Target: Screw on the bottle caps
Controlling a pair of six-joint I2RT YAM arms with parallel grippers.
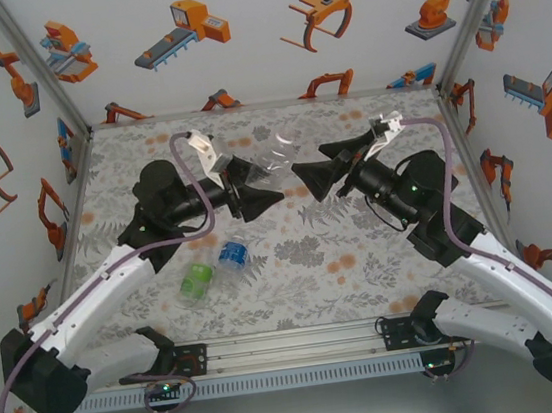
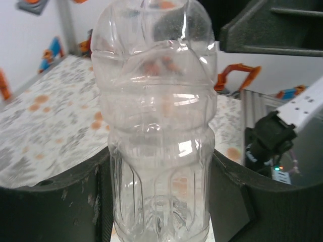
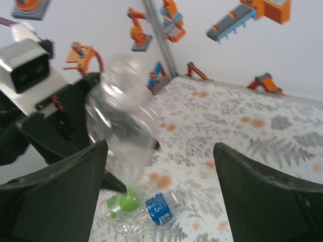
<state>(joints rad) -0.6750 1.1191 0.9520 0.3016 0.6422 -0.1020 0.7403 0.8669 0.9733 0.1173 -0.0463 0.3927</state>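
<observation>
You are working over a table spread with a grey leaf-patterned cloth dotted with orange. White walls covered in orange robot stickers close it in on three sides, with bare metal posts in the corners and a metal rail along the near edge between the arm bases.

Some of this is hard to read. From above, the clear bottle is little more than a few glints between the two grippers. In your left wrist view its top runs off the upper edge, and in your right wrist view it is smeared with blur, so you cannot tell whether its neck is capped. The two bottles on the cloth are too small to judge that either.

Your left gripper is clamped on the clear bottle, which carries no label and is lifted off the cloth; its dark fingers press against both sides of the ribbed lower body. Your right gripper is spread wide with nothing between its fingers. It faces the left one near mid-table, with the clear bottle just in front of it but not touching.

The green-label bottle and the blue-label bottle lie on their sides just beside each other – nearer the bases than either gripper, on the left arm's side and apart from both.
</observation>
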